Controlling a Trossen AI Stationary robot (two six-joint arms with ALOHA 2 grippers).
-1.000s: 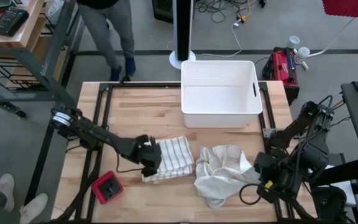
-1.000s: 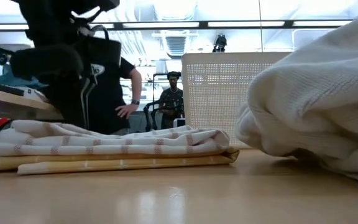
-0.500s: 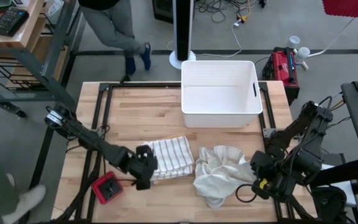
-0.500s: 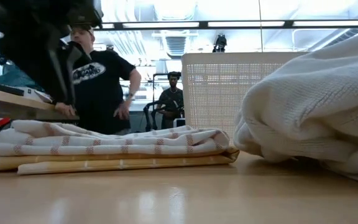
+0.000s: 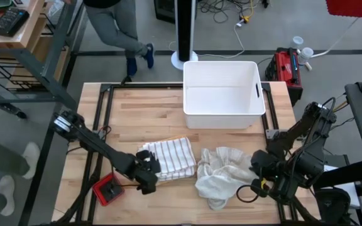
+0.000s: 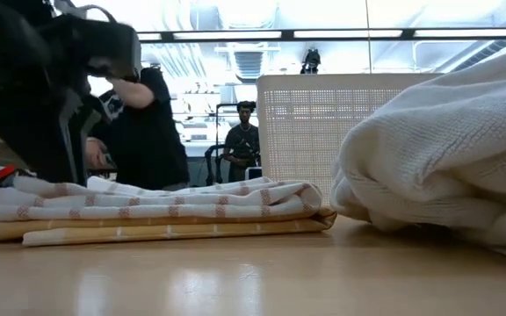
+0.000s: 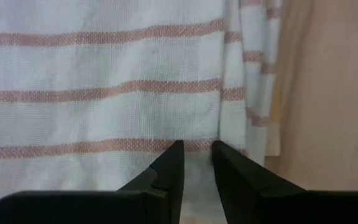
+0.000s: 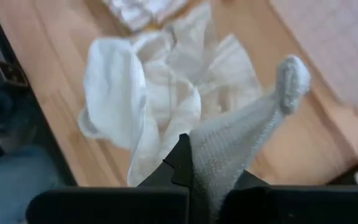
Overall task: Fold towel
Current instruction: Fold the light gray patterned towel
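A folded towel with pale red stripes (image 5: 171,158) lies flat on the wooden table, and a yellow-edged layer shows at its bottom in the low view (image 6: 165,230). My left gripper (image 5: 148,177) stands at the towel's left near corner, pointing steeply down. Its fingers are a narrow gap apart over the striped cloth (image 7: 196,149). A crumpled cream towel (image 5: 222,172) lies in a heap to the right. My right gripper (image 5: 261,181) is shut on that heap's right side, above the table. My left gripper has its fingertips (image 7: 174,152) right at the striped towel's top layer; whether they touch it I cannot tell. My right gripper pinches a bunched strip of the cream towel (image 8: 229,140) between its two fingers, slanting down from the table's right. The strip is lifted, and the remaining cloth (image 8: 135,93) lies slack on the table.
A white bin (image 5: 222,94) stands at the far middle of the table. A red flat object (image 5: 109,189) lies close to my left gripper, near the front edge. People stand beyond the table's far left side (image 5: 115,25).
My left gripper has gone across the striped towel toward the table's near edge, from over the towel's left half to its left near corner, with the finger gap unchanged. The striped towel stays flat. A person behind the table has shifted their feet.
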